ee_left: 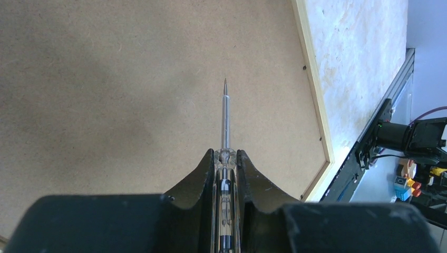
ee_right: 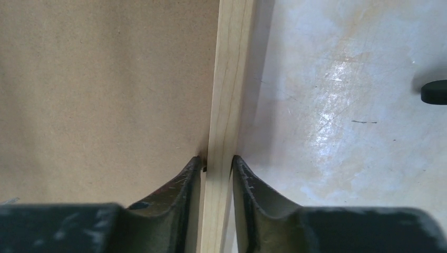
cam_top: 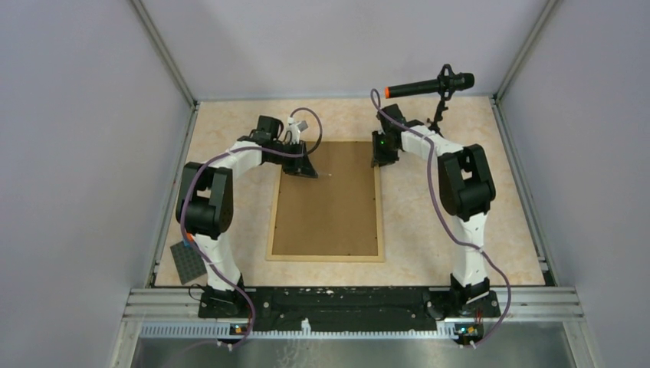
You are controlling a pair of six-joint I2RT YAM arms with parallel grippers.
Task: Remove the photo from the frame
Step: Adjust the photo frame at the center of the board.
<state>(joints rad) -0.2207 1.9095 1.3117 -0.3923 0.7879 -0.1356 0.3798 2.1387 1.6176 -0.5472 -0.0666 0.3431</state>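
- The frame (cam_top: 325, 257) lies face down mid-worktop (cam_top: 429, 230) with its brown backing board (cam_top: 326, 199) seated. The photo has not come out, so nearly the whole task is left.
- The left fingers (ee_left: 206, 166) are clamped on a thin screwdriver (ee_left: 225, 116), its tip over the upper middle of the board.
- The right fingers (ee_right: 192, 174) straddle the rail near 1 o'clock; I cannot tell whether they pinch it.
- The photo is hidden beneath the board, and the rail's tiny dark clips (ee_left: 320, 139) are too small to read.

Left hand (ee_left: 225, 158) clamps a screwdriver (ee_left: 225, 116); right hand's (ee_right: 217, 163) fingers stand slightly apart.
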